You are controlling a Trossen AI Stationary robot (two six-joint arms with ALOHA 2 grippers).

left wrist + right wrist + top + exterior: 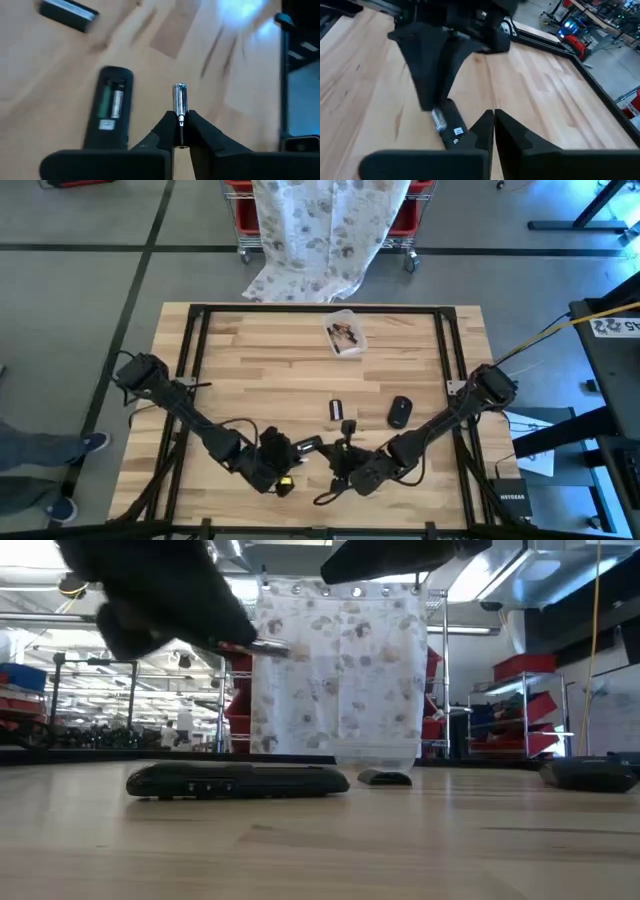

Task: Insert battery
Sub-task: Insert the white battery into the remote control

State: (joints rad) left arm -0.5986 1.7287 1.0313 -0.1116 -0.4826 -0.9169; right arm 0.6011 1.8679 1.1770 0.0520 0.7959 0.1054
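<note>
Battery (179, 98) sits pinched in left end effector (179, 119) beside remote (111, 112).

Silver battery (180, 98) beside open remote (109, 113)

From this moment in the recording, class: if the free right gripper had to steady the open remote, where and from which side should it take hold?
Probably across the long side edges of the remote, coming from above near the end away from the open bay. It lies flat, long and narrow, bay facing up with one cell seated. That leaves the bay free for the left gripper holding the battery. The right gripper is shut, empty.
</note>
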